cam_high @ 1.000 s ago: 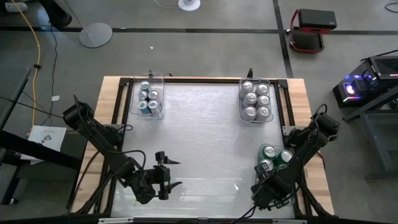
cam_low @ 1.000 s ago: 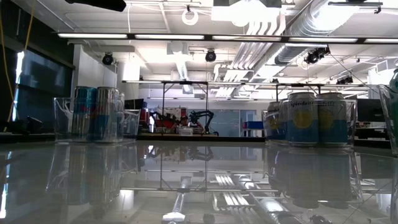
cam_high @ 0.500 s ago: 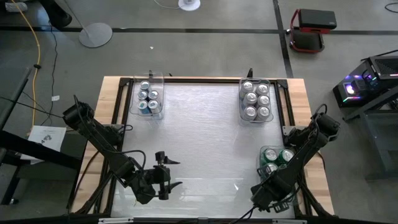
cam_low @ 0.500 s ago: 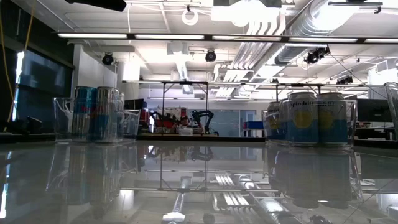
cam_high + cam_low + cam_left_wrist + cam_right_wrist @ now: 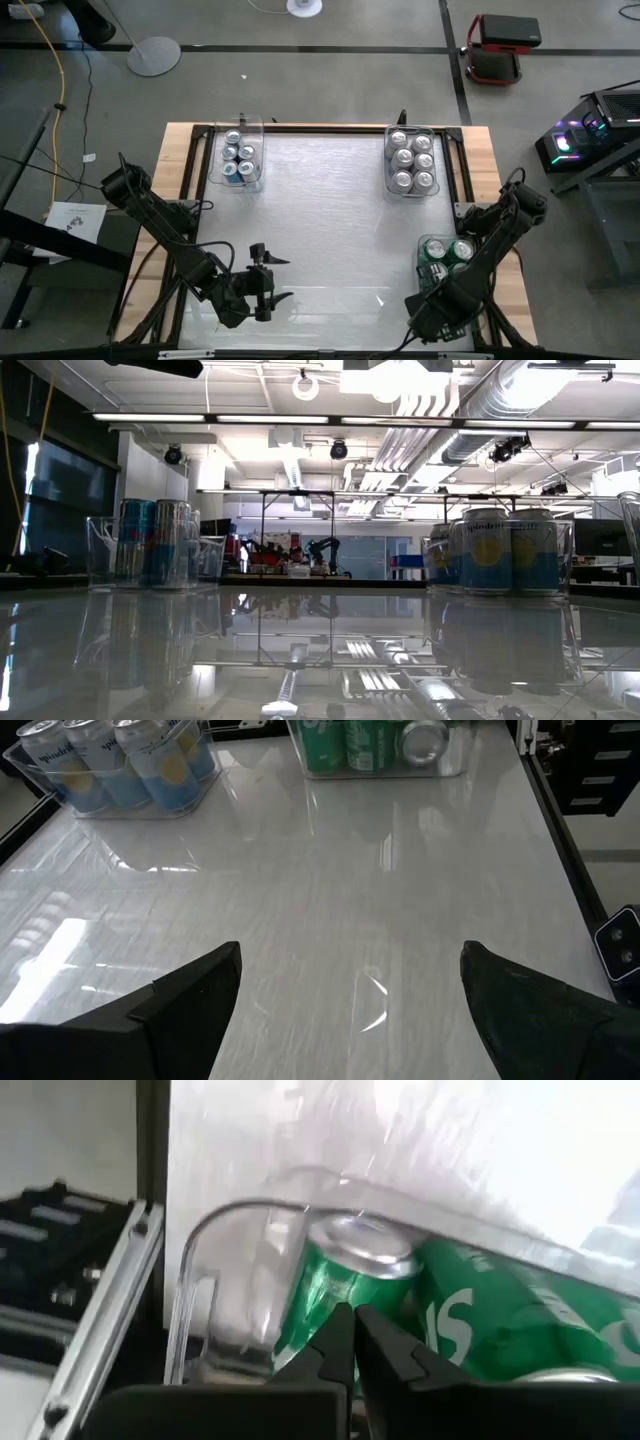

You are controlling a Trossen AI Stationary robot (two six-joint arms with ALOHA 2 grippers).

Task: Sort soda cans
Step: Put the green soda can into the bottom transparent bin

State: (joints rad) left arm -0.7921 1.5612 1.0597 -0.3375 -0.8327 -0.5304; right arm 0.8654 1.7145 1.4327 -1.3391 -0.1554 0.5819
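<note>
Right hand (image 5: pixel 352 1342) pinched shut before green, silver-topped soda cans (image 5: pixel 345 1285).

Two dark fingers (image 5: pixel 180 1010) of the left gripper (image 5: pixel 350 1005) spread wide above a pale glossy table (image 5: pixel 300 900). Beyond, clear bins hold blue-and-yellow cans (image 5: pixel 95 765) and green cans (image 5: pixel 375 742).

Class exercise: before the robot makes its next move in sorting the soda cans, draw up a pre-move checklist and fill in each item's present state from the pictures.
1. Left gripper open, holding nothing, over bare table: ok.
2. Right gripper shut and empty, at the green cans' bin: ok.
3. Green cans upright: not ok, one lies on its side.
4. Far-left bin has room for more cans: ok.
5. Far-right bin has room: cannot tell, looks nearly full.
6. Tabletop between the bins free of stray cans: ok.
</note>
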